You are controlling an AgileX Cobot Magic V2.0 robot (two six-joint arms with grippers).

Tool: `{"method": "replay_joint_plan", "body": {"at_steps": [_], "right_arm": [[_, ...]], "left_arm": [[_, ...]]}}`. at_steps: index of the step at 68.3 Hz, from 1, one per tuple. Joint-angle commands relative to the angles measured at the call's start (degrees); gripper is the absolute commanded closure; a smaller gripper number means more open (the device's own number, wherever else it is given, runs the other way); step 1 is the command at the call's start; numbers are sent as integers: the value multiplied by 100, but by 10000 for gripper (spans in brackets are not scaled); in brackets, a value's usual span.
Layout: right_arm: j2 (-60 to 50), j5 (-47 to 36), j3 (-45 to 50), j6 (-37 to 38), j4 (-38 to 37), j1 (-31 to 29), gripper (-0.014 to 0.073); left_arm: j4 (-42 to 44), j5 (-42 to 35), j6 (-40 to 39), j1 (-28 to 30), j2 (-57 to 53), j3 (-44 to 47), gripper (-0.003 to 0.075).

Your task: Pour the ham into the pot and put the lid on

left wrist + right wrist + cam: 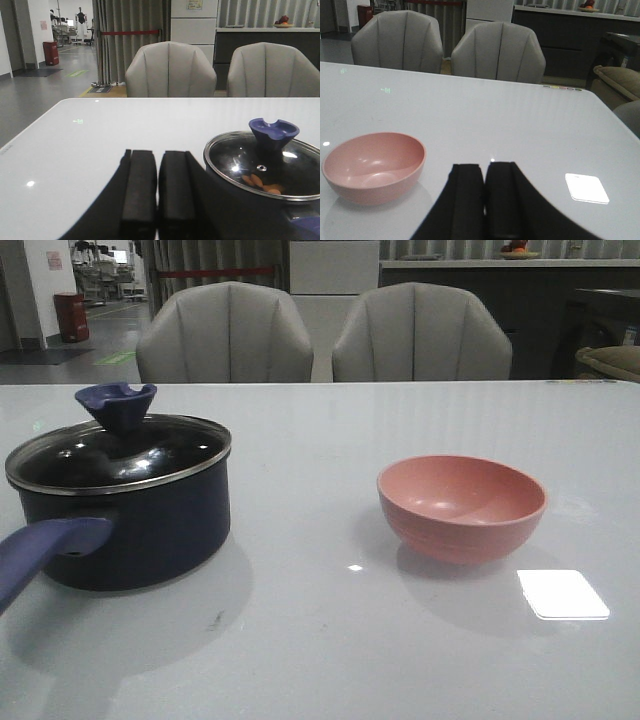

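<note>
The dark navy pot (130, 525) stands at the left of the table, its long blue-purple handle (45, 550) pointing toward the front. The glass lid (118, 452) with the blue flared knob (116, 405) rests on it. Through the glass in the left wrist view, orange-pink ham pieces (261, 184) lie inside the pot (260, 210) under the lid (265, 167). My left gripper (158, 155) is shut and empty beside the pot. My right gripper (484, 167) is shut and empty. Neither gripper shows in the front view.
The empty pink bowl (461, 506) sits right of centre on the white table (320, 640). A bright light patch (562, 594) reflects near it. Two grey chairs (225, 335) stand behind the far table edge.
</note>
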Motion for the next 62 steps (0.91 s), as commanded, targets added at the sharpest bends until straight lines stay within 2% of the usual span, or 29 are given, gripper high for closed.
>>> {"method": "replay_joint_plan", "body": {"at_steps": [1,62], "right_arm": [[-188,-630,78,188,-153,-33,449],[-247,-607,175,204,-148,-33,449]], "left_arm": [[7,-461,-56,-5,-108,123,607],[7,-461,-56,-5,-108,123,607]]}}
